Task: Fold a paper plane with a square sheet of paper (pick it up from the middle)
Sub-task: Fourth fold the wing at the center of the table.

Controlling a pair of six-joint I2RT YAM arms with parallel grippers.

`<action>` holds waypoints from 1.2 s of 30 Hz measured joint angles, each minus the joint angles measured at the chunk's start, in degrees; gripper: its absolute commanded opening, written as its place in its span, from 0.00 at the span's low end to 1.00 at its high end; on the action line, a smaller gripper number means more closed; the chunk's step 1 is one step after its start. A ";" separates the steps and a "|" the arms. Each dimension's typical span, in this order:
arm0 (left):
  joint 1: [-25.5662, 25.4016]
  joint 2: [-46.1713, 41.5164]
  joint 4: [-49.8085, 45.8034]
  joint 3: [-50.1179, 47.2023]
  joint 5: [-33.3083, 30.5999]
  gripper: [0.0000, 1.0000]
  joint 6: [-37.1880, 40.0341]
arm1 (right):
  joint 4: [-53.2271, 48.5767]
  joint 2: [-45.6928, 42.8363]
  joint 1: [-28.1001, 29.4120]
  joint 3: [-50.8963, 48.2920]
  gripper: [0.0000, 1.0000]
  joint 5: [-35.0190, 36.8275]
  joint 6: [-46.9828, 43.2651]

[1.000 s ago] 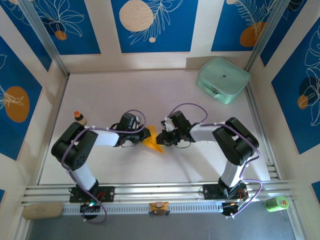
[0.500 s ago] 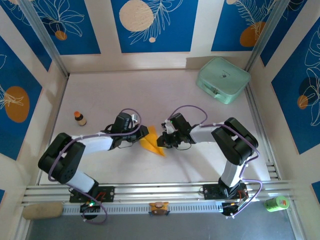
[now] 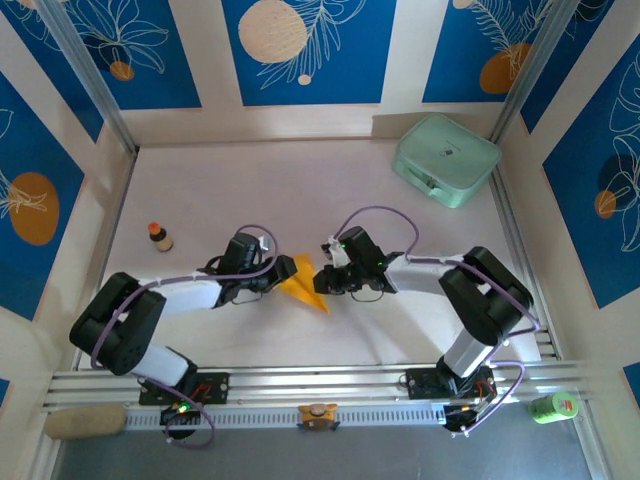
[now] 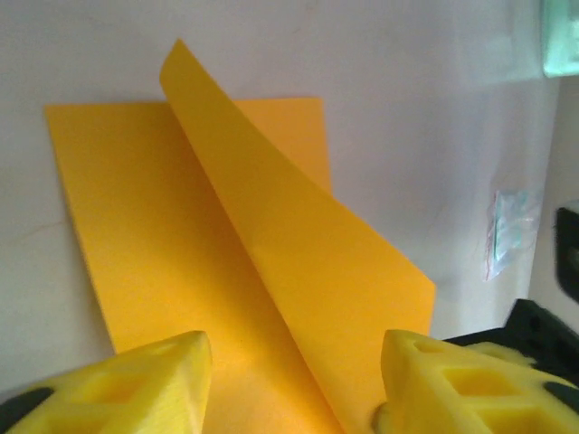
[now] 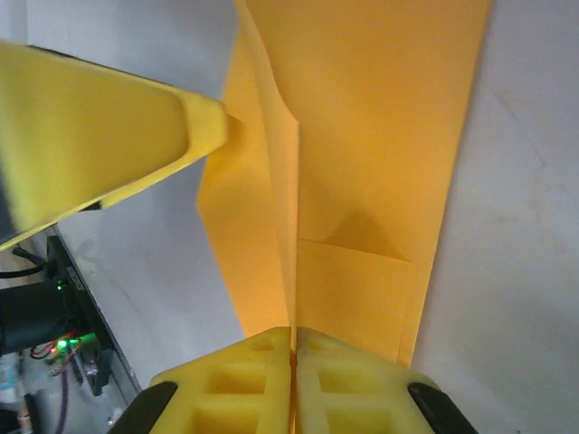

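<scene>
One orange paper [image 3: 301, 285], my right claw [image 3: 323, 283] pinched on its ridge, my left claw [image 3: 279, 280] apart at its edge. One green case [image 3: 446, 159], one small bottle [image 3: 158, 236], white table [image 3: 300, 190], blue-patterned walls [image 3: 340, 40]

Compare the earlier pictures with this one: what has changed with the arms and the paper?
The left gripper opened, letting go of the paper, and its elbow swung out leftward. The right gripper stays shut on the paper; the mint-green case has not moved.
</scene>
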 measured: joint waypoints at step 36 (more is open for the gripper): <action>0.87 4.90 -8.02 6.80 -0.55 0.11 -3.21 | 7.96 -2.38 18.99 -7.45 0.20 37.44 -28.06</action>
